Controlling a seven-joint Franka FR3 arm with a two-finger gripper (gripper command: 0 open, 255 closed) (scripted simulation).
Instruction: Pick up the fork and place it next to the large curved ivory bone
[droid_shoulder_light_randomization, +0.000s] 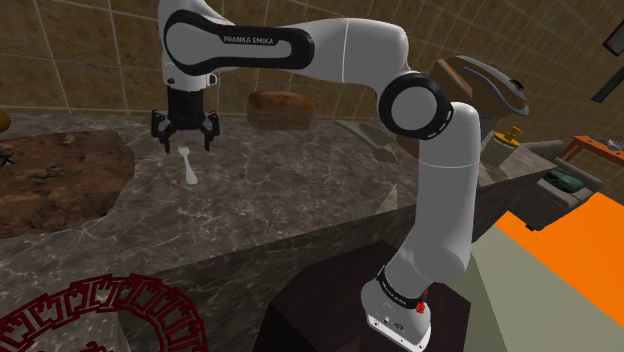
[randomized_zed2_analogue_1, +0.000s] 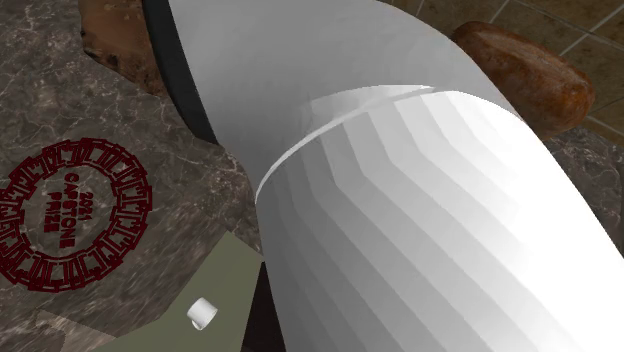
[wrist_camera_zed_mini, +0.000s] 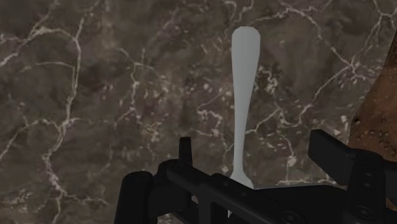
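Observation:
A pale grey fork (droid_shoulder_light_randomization: 187, 166) lies on the dark marble counter (droid_shoulder_light_randomization: 300, 190). My black gripper (droid_shoulder_light_randomization: 185, 140) hangs just above it, pointing down. In the wrist view the fork (wrist_camera_zed_mini: 243, 95) stretches away from the gripper (wrist_camera_zed_mini: 257, 153), its near end passing between the two fingers and closer to one fingertip (wrist_camera_zed_mini: 186, 149) than to the other. The fingers stand apart and do not touch it, so the gripper is open. A curved grey and brown thing (droid_shoulder_light_randomization: 480, 85) shows behind the arm's elbow; I cannot tell whether it is the bone.
A rough brown slab (droid_shoulder_light_randomization: 60, 170) lies towards the shoulder view's left, and its edge (wrist_camera_zed_mini: 378, 108) comes close beside the gripper. A brown loaf-like lump (droid_shoulder_light_randomization: 280, 108) sits at the counter's back. A dark red ring pattern (randomized_zed2_analogue_1: 75, 215) and a small white cylinder (randomized_zed2_analogue_1: 203, 313) lie near the arm (randomized_zed2_analogue_1: 420, 200).

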